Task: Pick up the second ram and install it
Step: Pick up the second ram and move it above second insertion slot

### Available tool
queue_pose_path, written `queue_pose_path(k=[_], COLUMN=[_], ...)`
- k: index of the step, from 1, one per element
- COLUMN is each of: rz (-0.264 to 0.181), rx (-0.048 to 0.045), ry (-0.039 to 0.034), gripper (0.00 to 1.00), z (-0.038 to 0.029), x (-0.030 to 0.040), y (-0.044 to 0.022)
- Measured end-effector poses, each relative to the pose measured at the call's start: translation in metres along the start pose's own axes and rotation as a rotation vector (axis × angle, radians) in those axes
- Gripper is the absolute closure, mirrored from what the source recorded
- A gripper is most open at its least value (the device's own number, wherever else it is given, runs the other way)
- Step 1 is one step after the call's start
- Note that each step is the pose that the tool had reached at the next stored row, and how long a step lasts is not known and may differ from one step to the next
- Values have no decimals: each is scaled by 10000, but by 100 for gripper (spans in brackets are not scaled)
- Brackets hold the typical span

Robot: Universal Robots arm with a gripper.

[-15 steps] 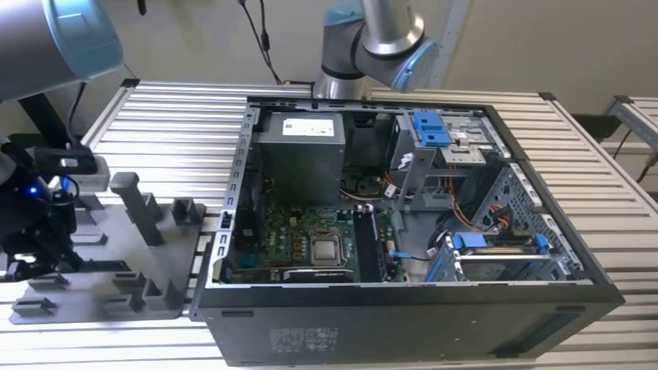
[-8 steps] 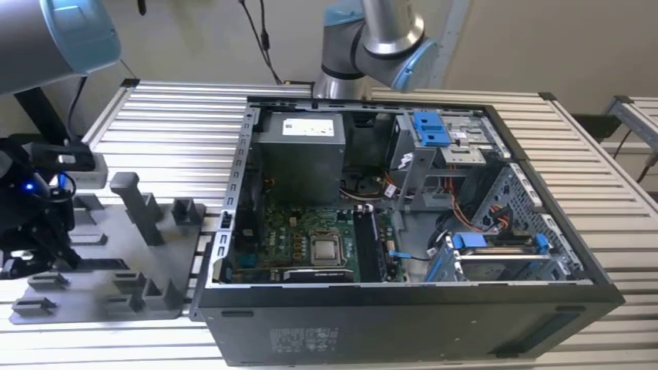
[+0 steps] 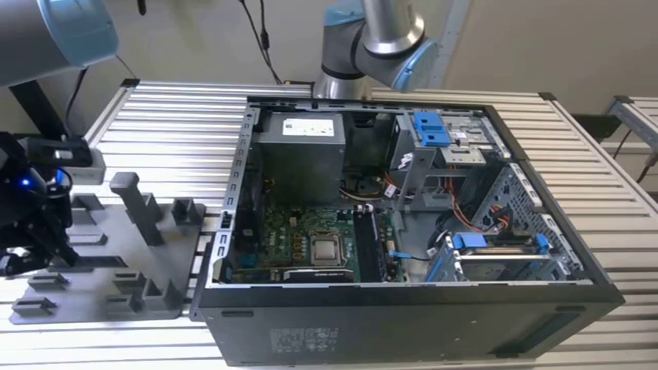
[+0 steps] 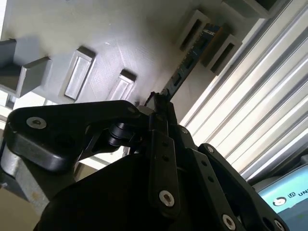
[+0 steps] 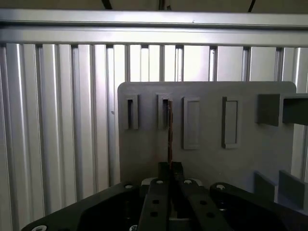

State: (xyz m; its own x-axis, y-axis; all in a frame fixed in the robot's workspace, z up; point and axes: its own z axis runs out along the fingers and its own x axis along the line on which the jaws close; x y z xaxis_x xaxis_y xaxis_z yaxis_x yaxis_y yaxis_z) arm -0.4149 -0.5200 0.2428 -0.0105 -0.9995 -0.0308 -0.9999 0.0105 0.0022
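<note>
The jaws are pressed onto the near end of the second ram [image 5: 169, 130], pinching it edge-on between the fingertips of the gripper [image 5: 170, 167] in the first wrist view. There the stick shows as a thin brown line running from the fingertips out to a narrow upright post on the grey holder tray [image 5: 144, 154], with more slotted posts standing in a row alongside it. In the second wrist view the gripper [image 4: 158, 103] closes on the same dark board [image 4: 192, 55], whose far end sits between two grey posts, and the holder tray [image 4: 96, 29] lies on the ribbed aluminium table [image 4: 250, 110]. In the exterior view the gripper [image 3: 23, 258] hangs over the holder tray [image 3: 88, 301] at about nine o'clock of the open computer case [image 3: 411, 308], well apart from the motherboard [image 3: 298, 231] inside it. The arm [image 3: 370, 38] rises behind the case at about twelve o'clock, and the table [image 3: 175, 123] carries both tray and case.
</note>
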Motion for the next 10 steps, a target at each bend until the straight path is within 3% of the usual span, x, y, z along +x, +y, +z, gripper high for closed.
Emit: queue_pose_path(k=[10], rz=[27], rx=[-90], ry=[2], gripper=[86], z=[-78], x=[-2], y=[0])
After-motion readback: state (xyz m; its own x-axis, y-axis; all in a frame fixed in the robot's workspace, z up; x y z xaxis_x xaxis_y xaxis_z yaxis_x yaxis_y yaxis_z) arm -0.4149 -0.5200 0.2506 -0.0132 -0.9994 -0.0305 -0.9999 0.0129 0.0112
